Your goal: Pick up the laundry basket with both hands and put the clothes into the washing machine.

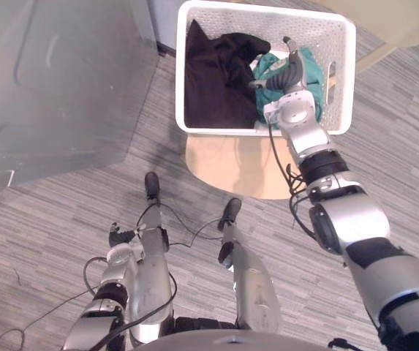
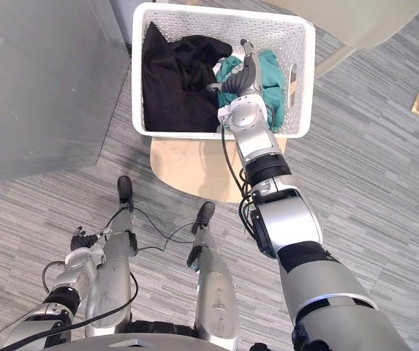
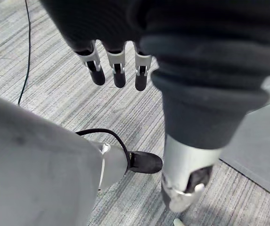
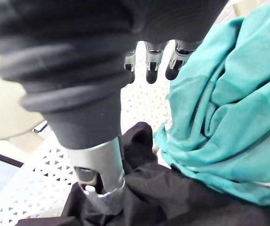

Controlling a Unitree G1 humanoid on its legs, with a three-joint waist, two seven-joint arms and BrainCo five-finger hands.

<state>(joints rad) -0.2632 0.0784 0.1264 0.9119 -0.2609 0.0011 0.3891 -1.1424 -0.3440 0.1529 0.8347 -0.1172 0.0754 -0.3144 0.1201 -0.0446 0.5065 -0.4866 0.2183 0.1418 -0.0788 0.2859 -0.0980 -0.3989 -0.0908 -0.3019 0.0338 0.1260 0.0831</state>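
The right hand [image 1: 286, 69], fingers slack and empty, hangs over the teal garment [image 4: 229, 108] in the laundry basket [image 1: 344, 73], whereas the left hand [image 2: 83, 239], equally slack, hangs well apart from the basket, so the right is judged nearer.

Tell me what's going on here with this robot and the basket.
The robot's right hand reaches into the white laundry basket, which sits on a light wooden stool. The hand is over the teal garment, beside a black garment, with open fingers that grip nothing. The left hand hangs open, low near the floor. The basket is not yet lifted, and the grey machine stands to the left.
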